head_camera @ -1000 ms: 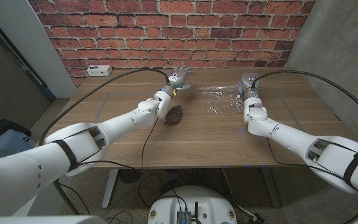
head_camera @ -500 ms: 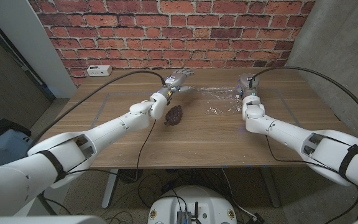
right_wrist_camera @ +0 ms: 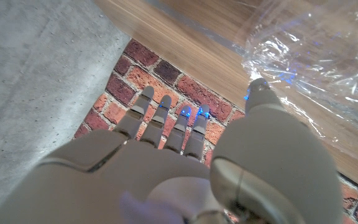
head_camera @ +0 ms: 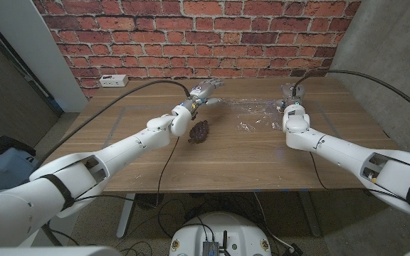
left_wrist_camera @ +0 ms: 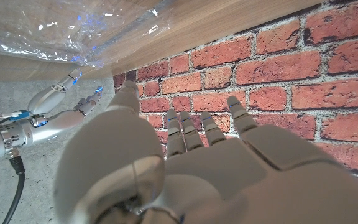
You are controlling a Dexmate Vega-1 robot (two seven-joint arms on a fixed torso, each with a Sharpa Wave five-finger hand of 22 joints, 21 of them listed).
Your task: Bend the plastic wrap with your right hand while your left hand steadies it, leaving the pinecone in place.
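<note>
We see the plastic wrap [head_camera: 251,112] lying crumpled on the far half of the tabletop [head_camera: 226,160], between the two hands. The pinecone [head_camera: 201,131] sits just beside the wrap, on its near left, apart from it and close under our left forearm.

Our left hand [head_camera: 203,91] is raised at the wrap's left end, fingers spread and reaching toward the brick wall [head_camera: 191,32]. In the left wrist view this hand [left_wrist_camera: 185,168] has its fingers [left_wrist_camera: 194,130] straight and apart with nothing between them, and the wrap [left_wrist_camera: 55,28] lies on the wood beyond the fingertips. We cannot tell from any view whether the hand touches the film.

Our right hand [head_camera: 290,96] is at the wrap's right end. In the right wrist view the hand [right_wrist_camera: 166,168] has its fingers [right_wrist_camera: 166,124] extended side by side toward the wall, the thumb [right_wrist_camera: 260,93] pointing at the wrap [right_wrist_camera: 316,56], which lies near the thumb tip. Nothing sits in this hand either; whether the thumb tip meets the film we cannot tell. The right hand [left_wrist_camera: 55,112] also shows in the left wrist view, past the wrap's edge, fingers loosely parted.

A white box lies at the tabletop's far left corner, well apart from the wrap.
</note>
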